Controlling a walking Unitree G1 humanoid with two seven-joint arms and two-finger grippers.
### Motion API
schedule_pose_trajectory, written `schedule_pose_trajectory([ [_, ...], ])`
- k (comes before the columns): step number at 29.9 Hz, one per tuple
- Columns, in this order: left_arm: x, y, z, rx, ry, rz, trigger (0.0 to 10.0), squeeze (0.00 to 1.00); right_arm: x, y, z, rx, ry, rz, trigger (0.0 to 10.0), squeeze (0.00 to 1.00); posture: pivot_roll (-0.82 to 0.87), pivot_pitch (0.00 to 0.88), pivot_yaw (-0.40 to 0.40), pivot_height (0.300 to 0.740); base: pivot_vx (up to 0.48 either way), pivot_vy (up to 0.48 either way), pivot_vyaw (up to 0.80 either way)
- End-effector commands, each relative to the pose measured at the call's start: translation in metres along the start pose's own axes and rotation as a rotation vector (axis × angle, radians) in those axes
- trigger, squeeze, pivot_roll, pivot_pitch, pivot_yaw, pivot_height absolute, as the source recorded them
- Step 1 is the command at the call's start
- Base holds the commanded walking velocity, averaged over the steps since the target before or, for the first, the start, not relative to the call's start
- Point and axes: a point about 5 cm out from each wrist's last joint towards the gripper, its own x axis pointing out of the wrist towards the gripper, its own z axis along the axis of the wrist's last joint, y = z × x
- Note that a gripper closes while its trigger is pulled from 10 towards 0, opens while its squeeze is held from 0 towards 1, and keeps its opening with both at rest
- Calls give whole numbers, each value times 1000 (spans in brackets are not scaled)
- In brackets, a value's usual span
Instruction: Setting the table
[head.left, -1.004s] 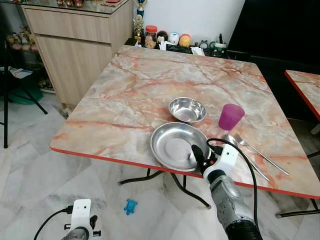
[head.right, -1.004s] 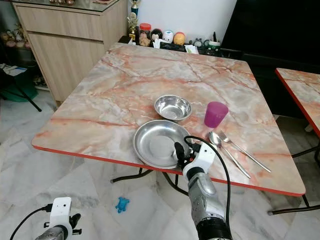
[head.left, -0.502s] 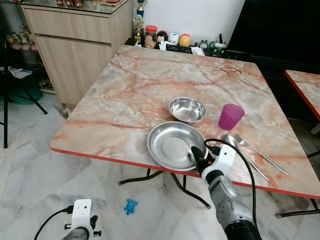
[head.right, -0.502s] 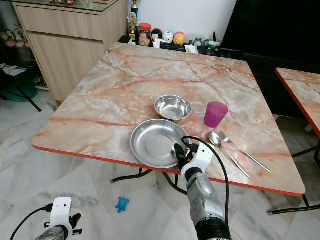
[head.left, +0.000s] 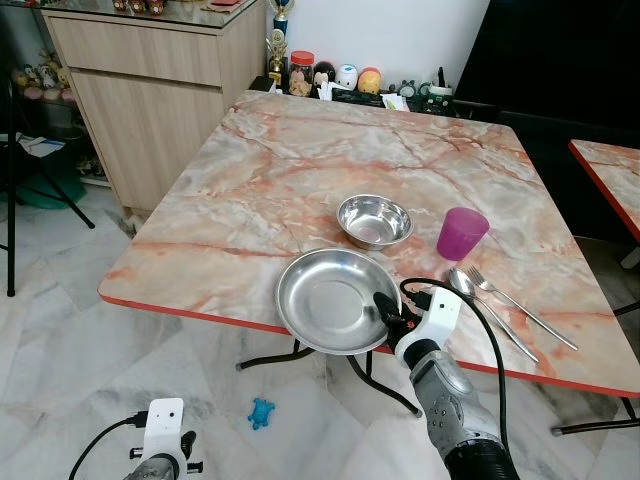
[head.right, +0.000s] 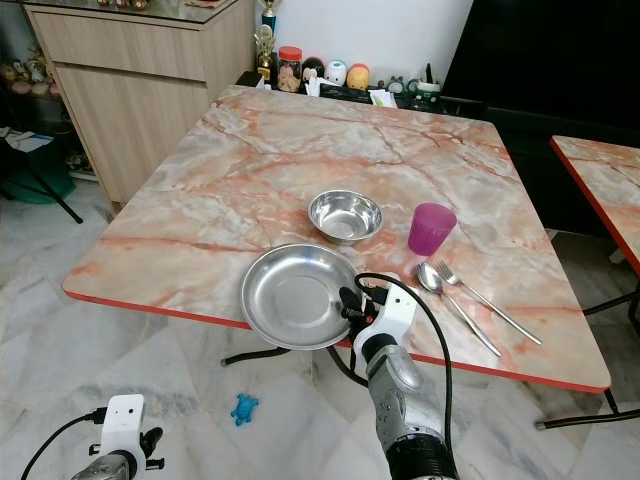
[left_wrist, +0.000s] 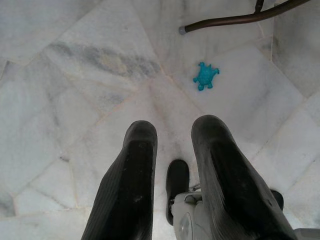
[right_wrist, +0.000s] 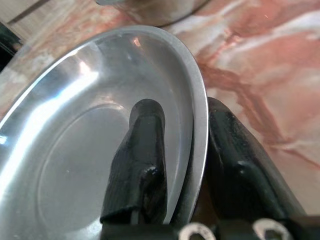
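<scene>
A round steel plate (head.left: 335, 302) lies at the marble table's (head.left: 300, 170) near edge, partly overhanging it. My right gripper (head.left: 388, 312) is shut on the plate's right rim; in the right wrist view one finger (right_wrist: 142, 160) lies inside the plate (right_wrist: 75, 150) and the other under the rim. Behind it stand a small steel bowl (head.left: 375, 220) and a purple cup (head.left: 462, 234). A spoon (head.left: 485, 305) and a fork (head.left: 520, 305) lie to the right. My left gripper (left_wrist: 172, 165) hangs open low over the floor.
A blue toy (head.left: 262, 412) lies on the marble floor under the table edge, near the table's dark legs (head.left: 300, 352). A wooden cabinet (head.left: 150, 90) stands to the left. Jars and figurines (head.left: 345, 78) line the far side. Another table's corner (head.left: 610, 180) is at right.
My right gripper has pulled the plate leftward and toward the near edge, so it now overhangs the table. The left arm has not moved.
</scene>
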Motion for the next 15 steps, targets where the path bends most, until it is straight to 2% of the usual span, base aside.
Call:
schedule_pose_trajectory([
  [1,-1,-2,-7,13,29,-10,10000,0,0,4,10,-8,-64,20,0,0,189,0,-115,740,0,0,0],
  [2,-1,-2,-7,19,30,-4,10000,0,0,10,20,16,-128,54,0,0,190,0,-115,740,0,0,0],
  [3,-1,-1,-7,22,30,-1,10000,0,0,14,26,17,-164,78,2980,0,188,0,-114,740,0,0,0],
  [4,-1,-1,-7,25,30,2,10000,0,-1,17,30,17,-189,94,2980,0,188,0,-114,740,0,0,0],
  [5,-1,0,-7,28,28,7,10000,0,-1,21,37,16,-229,114,10000,0,185,0,-113,740,0,0,0],
  [9,-2,2,-8,34,25,18,10000,0,-5,32,57,-16,-347,150,10000,0,184,0,-116,740,0,0,0],
  [10,-2,3,-8,32,24,22,10000,0,-10,40,69,-27,-419,174,10000,0,184,0,-116,740,0,0,0],
  [15,-3,7,-11,28,24,36,10000,0,-20,51,84,-31,-498,224,10000,0,171,0,-113,740,0,0,0],
])
